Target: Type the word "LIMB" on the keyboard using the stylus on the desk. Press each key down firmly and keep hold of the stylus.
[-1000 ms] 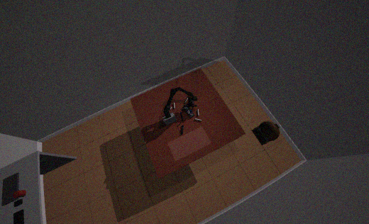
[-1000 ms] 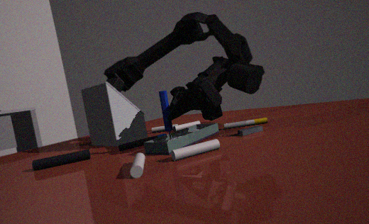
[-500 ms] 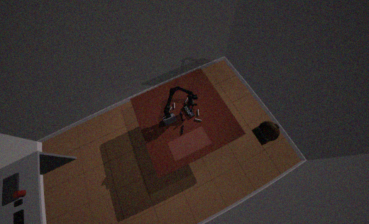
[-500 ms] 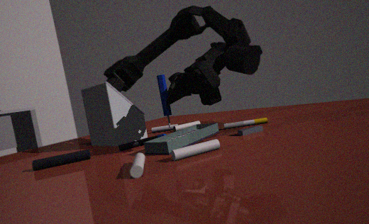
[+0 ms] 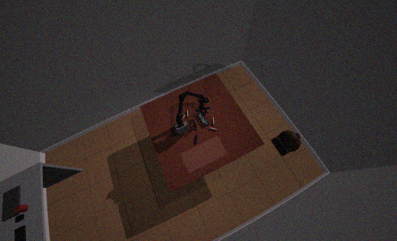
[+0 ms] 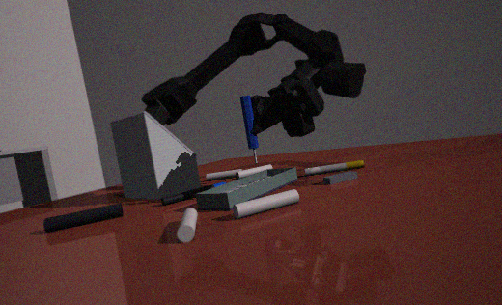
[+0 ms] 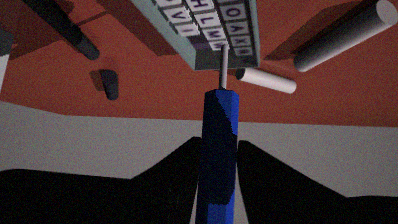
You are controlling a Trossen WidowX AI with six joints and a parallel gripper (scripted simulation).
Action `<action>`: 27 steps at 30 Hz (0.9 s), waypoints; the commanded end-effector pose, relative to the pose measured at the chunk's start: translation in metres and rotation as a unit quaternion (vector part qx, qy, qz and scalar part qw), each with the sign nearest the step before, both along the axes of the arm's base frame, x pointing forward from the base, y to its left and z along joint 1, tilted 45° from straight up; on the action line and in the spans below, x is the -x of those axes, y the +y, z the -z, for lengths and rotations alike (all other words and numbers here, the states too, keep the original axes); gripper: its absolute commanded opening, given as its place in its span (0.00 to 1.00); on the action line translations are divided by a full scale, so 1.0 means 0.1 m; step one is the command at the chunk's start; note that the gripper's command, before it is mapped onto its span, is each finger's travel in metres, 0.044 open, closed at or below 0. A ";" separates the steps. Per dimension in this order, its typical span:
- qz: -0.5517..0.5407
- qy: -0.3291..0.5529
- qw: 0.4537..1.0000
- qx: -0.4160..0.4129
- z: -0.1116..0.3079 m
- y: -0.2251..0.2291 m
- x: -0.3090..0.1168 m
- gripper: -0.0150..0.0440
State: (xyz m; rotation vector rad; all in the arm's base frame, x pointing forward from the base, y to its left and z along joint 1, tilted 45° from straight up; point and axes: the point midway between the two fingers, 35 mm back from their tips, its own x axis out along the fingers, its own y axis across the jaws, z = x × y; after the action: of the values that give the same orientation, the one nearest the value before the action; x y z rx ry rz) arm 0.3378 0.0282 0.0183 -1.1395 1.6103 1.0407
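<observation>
The stylus (image 6: 247,113) (image 7: 219,165) has a blue handle and a thin metal tip. My gripper (image 6: 254,130) (image 7: 218,147) is shut on its handle and holds it nearly upright, tip down. The keyboard (image 5: 203,120) (image 6: 265,183) is a grey-green tray with white letter keys. In the exterior view the tip hangs in the air above the keyboard's level. In the wrist view the tip overlaps the W key, beside M, with L (image 7: 206,19), I (image 7: 187,30), A and X close by. No B key shows in the wrist view; the rest of the keys are cut off.
White cylinders (image 6: 266,204) (image 6: 187,225) lie near the keyboard, with more behind it. Black cylinders (image 6: 83,217) (image 7: 65,27) lie toward the arm's base. A white and yellow marker (image 6: 333,168) and a grey block (image 6: 340,178) lie beyond the keyboard.
</observation>
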 end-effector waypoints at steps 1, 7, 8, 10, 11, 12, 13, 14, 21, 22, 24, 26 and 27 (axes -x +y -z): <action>-0.033 -0.028 0.999 0.005 -0.19 0.15 0.02 0.25; -0.076 -0.071 0.995 0.007 -0.47 0.36 0.07 0.25; -0.083 -0.078 0.994 0.007 -0.51 0.40 0.08 0.25; -0.096 -0.092 0.991 0.006 -0.60 0.47 0.10 0.25; -0.103 -0.099 0.990 0.006 -0.65 0.50 0.12 0.25; -0.110 -0.106 0.988 0.006 -0.69 0.53 0.13 0.25; -0.115 -0.112 0.987 0.006 -0.73 0.56 0.14 0.25; -0.119 -0.116 0.986 0.005 -0.75 0.58 0.15 0.25; -0.120 -0.117 0.986 0.005 -0.76 0.58 0.15 0.25; -0.120 -0.117 0.986 0.005 -0.76 0.58 0.15 0.25; -0.120 -0.117 0.986 0.005 -0.76 0.58 0.15 0.25; -0.120 -0.117 0.986 0.005 -0.76 0.58 0.15 0.25; -0.120 -0.117 0.986 0.005 -0.76 0.58 0.15 0.25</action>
State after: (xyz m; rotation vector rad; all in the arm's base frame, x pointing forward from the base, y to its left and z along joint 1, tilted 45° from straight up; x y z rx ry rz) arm 0.3226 0.0869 0.0944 -1.4252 1.3203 1.0088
